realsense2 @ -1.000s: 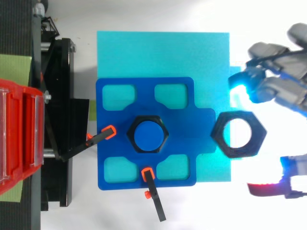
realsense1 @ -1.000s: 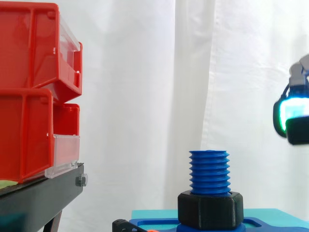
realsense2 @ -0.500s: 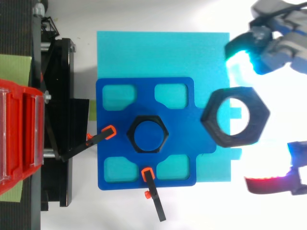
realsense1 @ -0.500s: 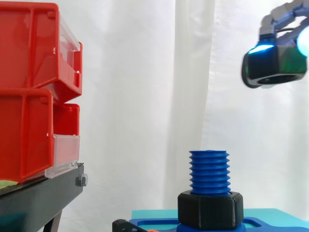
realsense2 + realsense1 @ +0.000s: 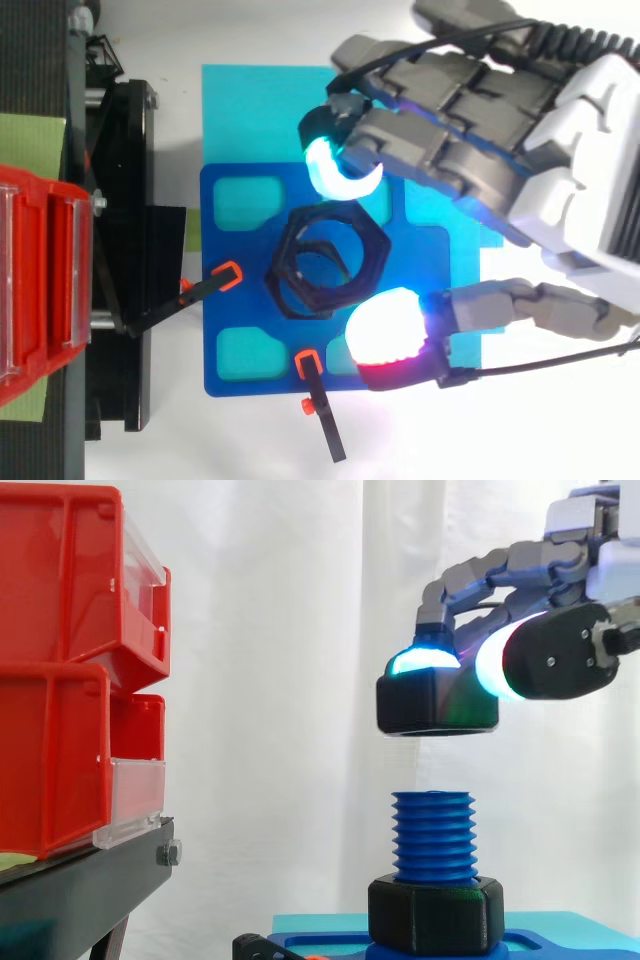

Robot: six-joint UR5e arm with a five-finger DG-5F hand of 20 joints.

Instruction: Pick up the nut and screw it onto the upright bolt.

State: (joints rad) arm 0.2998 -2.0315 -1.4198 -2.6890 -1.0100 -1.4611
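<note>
Here I saw the hand (image 5: 565,195) pinching the black nut (image 5: 437,702) between its fingertips (image 5: 424,661) (thumb opposite), just above the blue bolt (image 5: 433,837), apart.

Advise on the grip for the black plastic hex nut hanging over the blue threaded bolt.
Pinch the black hex nut by opposite outer flats, coming in from the side, as the hand does now with its fingertips against the rim. That leaves the bore open above the blue threaded bolt.
</note>
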